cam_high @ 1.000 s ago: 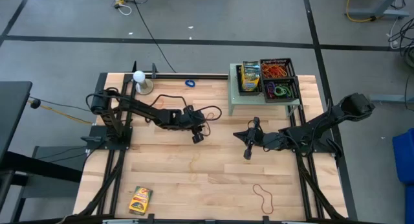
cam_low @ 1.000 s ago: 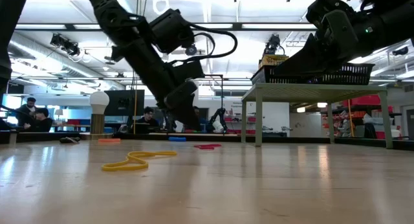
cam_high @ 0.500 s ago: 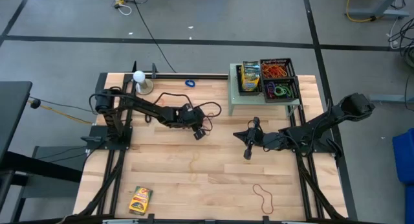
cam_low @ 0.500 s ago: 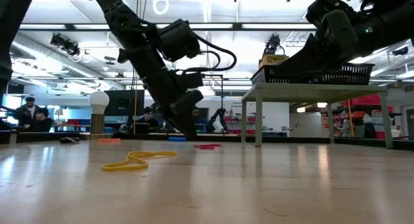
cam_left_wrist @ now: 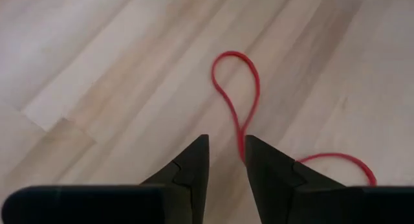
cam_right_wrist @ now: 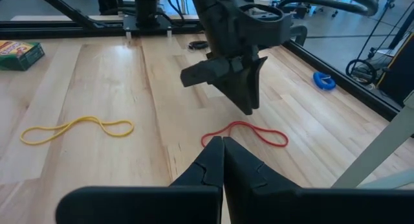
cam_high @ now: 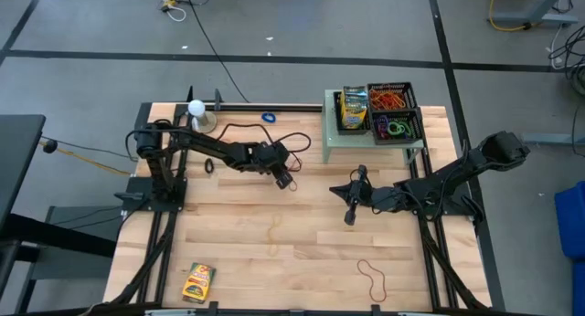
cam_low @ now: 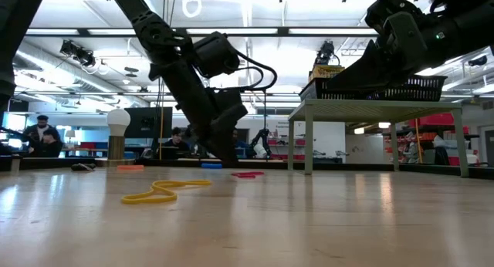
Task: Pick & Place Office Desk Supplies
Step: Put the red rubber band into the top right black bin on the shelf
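Where the pale wooden plank surface [cam_high: 274,261] is seen from above, a thin red rubber-band loop [cam_right_wrist: 244,133] is found near its middle, lying flat and pinched into a figure-eight with one rounded lobe and a narrow waist. The left gripper [cam_left_wrist: 226,160] is held low over that waist, its dark pointed fingers [cam_left_wrist: 194,162] spread a little apart with the red strand showing in the gap; whether the band is touched cannot be told. The right gripper [cam_right_wrist: 223,156] is held well above the surface near the red loop, its fingers pressed together on nothing.

A thin yellow rubber-band loop [cam_right_wrist: 77,129], also twisted into a long figure-eight, is seen well apart from the red one, and another red loop [cam_high: 372,279] lies near the front edge. A small yellow-green crayon box [cam_high: 198,281] rests flat at the front left corner. More bands and boxes are gathered in black mesh baskets [cam_high: 404,106] on a raised grey-green stand [cam_high: 331,144].
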